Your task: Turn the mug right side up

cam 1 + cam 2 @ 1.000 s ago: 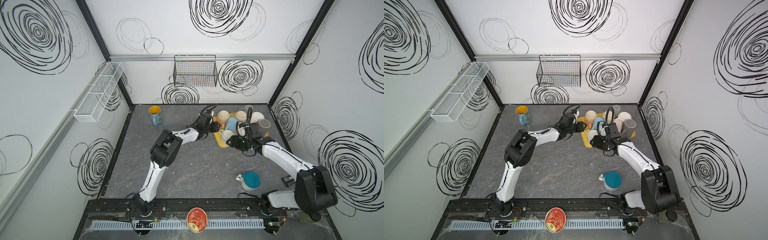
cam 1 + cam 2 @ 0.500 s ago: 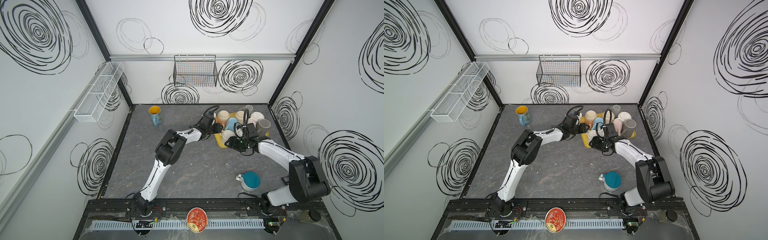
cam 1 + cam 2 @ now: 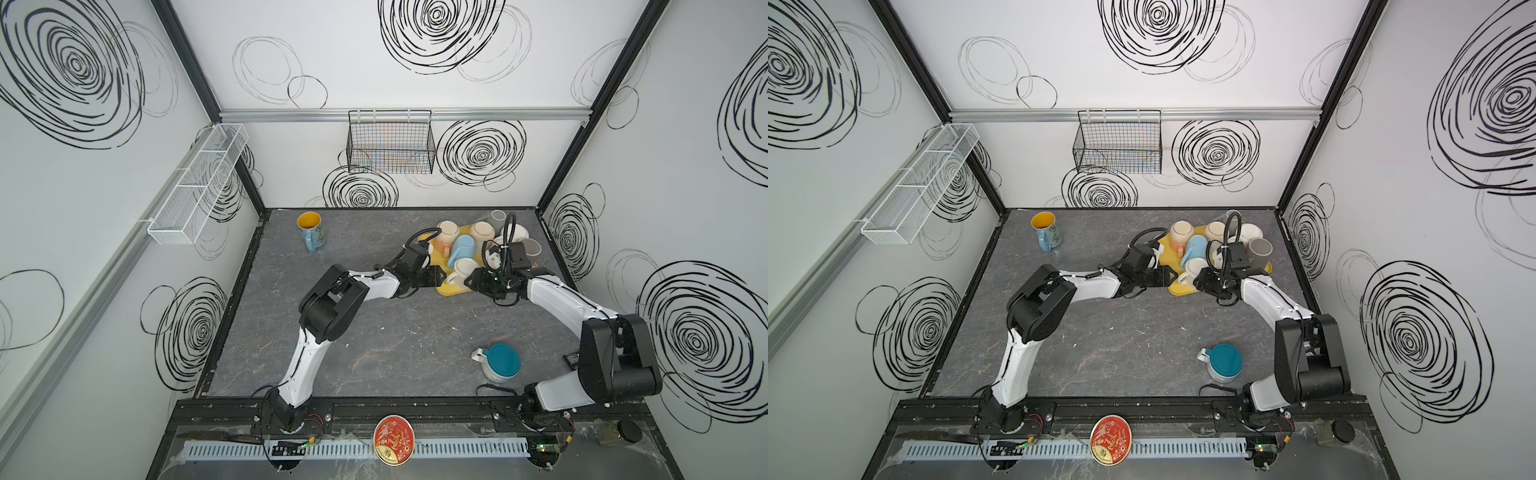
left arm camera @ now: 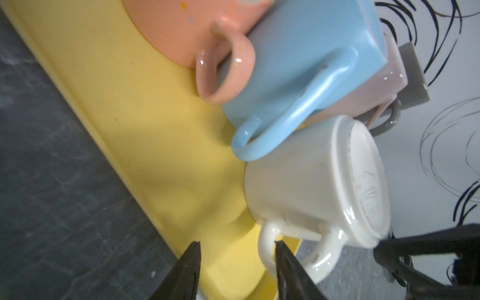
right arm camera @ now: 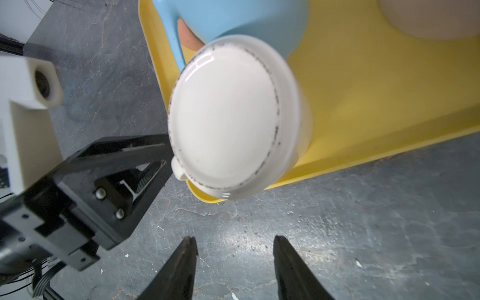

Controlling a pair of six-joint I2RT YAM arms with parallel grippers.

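Observation:
The mug (image 3: 462, 269) (image 3: 1195, 267) is white and stands upside down, a little tilted, at the near corner of the yellow tray (image 3: 448, 289). Its flat base (image 5: 223, 117) faces the right wrist camera. My left gripper (image 4: 236, 242) (image 3: 435, 276) is open and straddles the tray's rim, with one fingertip (image 4: 279, 246) against the mug's handle (image 4: 267, 249). My right gripper (image 5: 235, 239) (image 3: 474, 281) is open over the bare table just off the tray's near edge, with nothing between its fingers.
Several other mugs crowd the tray, with a light blue one (image 4: 311, 52) and a peach one (image 4: 181, 26) right behind the white mug. A teal-based mug (image 3: 500, 365) stands upside down on the table at the front right, and a blue mug with a yellow inside (image 3: 311, 235) stands at the back left.
My left gripper has slid nearer along the tray's edge to the white mug's handle. The right gripper has moved a little to the right and down, and the mug has shifted a little to the right.

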